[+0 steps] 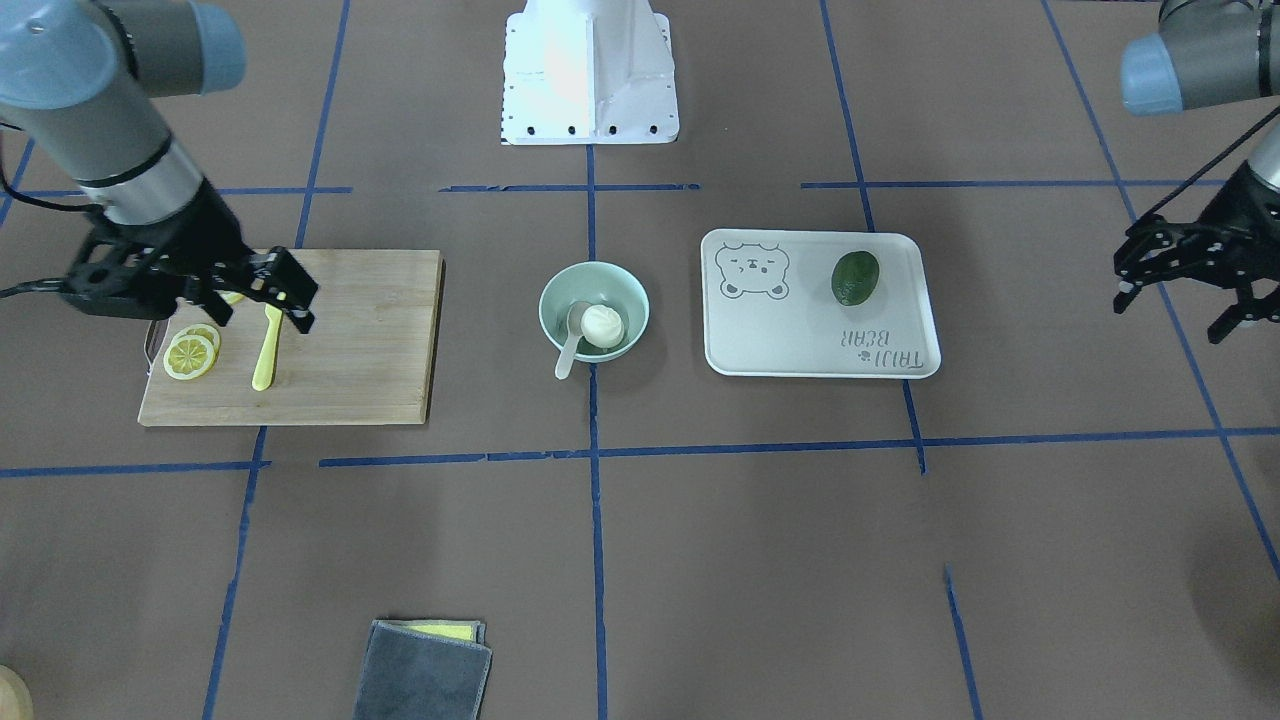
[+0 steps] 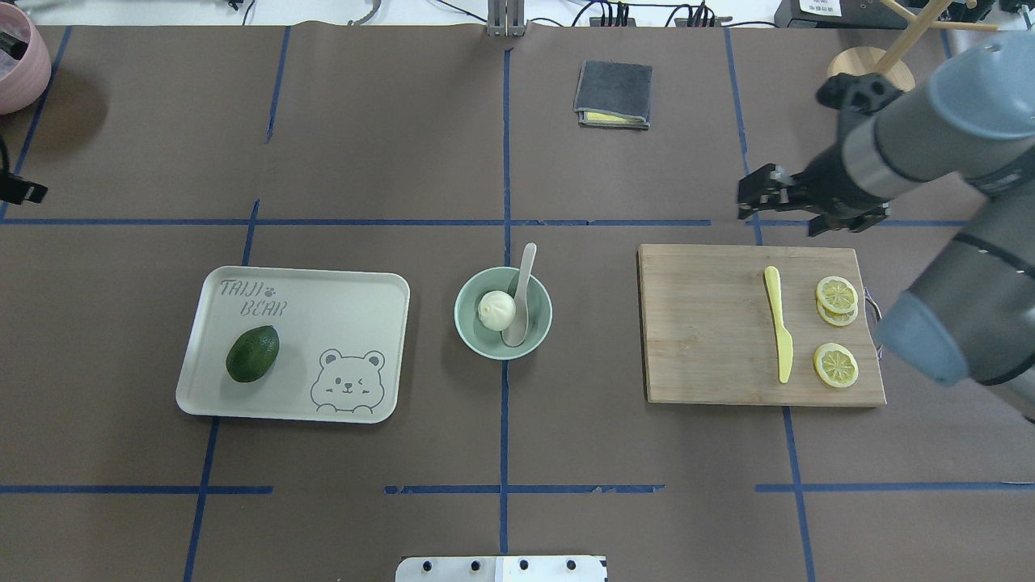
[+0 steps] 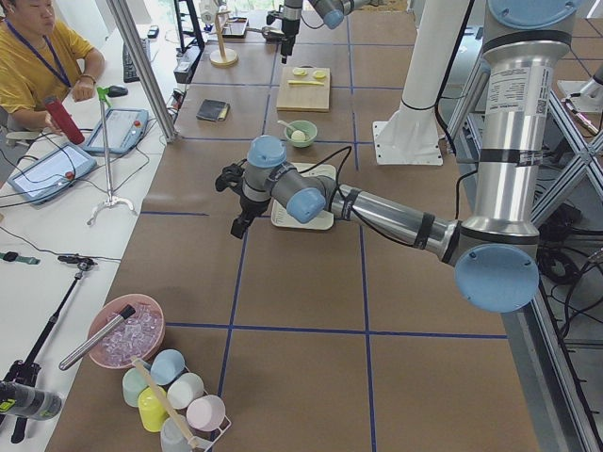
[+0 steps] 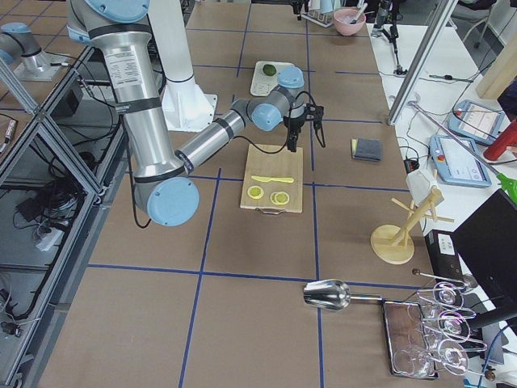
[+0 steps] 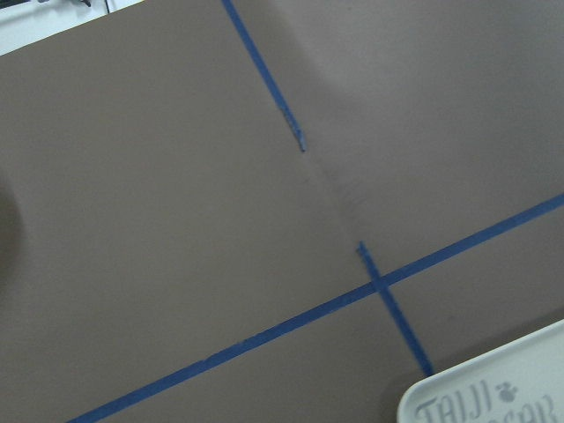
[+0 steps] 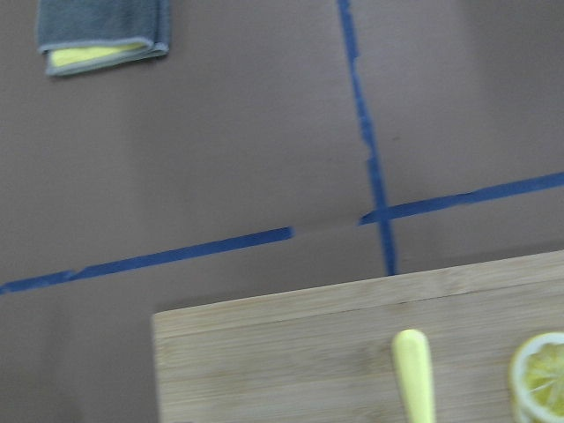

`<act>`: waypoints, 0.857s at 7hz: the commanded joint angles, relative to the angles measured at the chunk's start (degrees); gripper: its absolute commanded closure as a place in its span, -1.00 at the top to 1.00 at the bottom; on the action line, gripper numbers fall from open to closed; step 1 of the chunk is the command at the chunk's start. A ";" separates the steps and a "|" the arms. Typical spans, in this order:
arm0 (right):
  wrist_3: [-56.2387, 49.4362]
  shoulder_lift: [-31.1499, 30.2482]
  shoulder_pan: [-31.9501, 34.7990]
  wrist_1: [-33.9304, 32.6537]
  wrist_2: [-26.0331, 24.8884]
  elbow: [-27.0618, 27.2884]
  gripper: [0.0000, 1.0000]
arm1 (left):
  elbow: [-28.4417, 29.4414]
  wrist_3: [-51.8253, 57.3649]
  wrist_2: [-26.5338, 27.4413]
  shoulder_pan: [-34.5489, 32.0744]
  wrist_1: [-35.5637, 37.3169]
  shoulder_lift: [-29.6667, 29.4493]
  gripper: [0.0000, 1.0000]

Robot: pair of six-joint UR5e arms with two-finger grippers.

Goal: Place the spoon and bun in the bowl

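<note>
The pale mint-green bowl point(image 1: 628, 297) point(image 2: 540, 323) stands at the table's middle. The white pleated bun point(image 1: 603, 325) point(image 2: 496, 309) lies inside it. The off-white spoon point(image 1: 568, 352) point(image 2: 522, 287) rests with its scoop in the bowl beside the bun, and its handle sticks out over the rim. My right gripper point(image 1: 258, 310) point(image 2: 776, 215) is open and empty, above the wooden board's edge. My left gripper point(image 1: 1170, 315) point(image 3: 236, 202) is open and empty, far out beyond the tray. Both are well away from the bowl.
A wooden cutting board point(image 1: 350, 340) point(image 2: 703, 331) holds a yellow plastic knife point(image 1: 266, 350) and lemon slices point(image 1: 190, 355). A white bear tray point(image 1: 800, 340) holds an avocado point(image 1: 855, 278). A folded grey cloth point(image 1: 425, 670) lies near the operators' edge. The robot base point(image 1: 590, 70) stands opposite it.
</note>
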 commanded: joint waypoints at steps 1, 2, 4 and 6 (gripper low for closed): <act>-21.95 -11.56 12.49 -0.60 7.06 0.69 1.00 | 8.50 20.63 -5.08 -12.56 3.42 -0.15 0.99; -36.24 -15.09 18.20 -5.48 7.78 0.60 1.00 | 12.72 25.54 -5.26 -17.31 3.79 -1.90 0.99; -53.35 -18.18 25.51 -15.59 11.03 0.34 1.00 | 14.16 25.59 -6.92 -18.94 12.08 -5.23 1.00; -59.76 -20.13 28.01 -16.51 12.00 -3.16 1.00 | 10.95 20.62 -17.45 -20.70 24.13 -6.31 1.00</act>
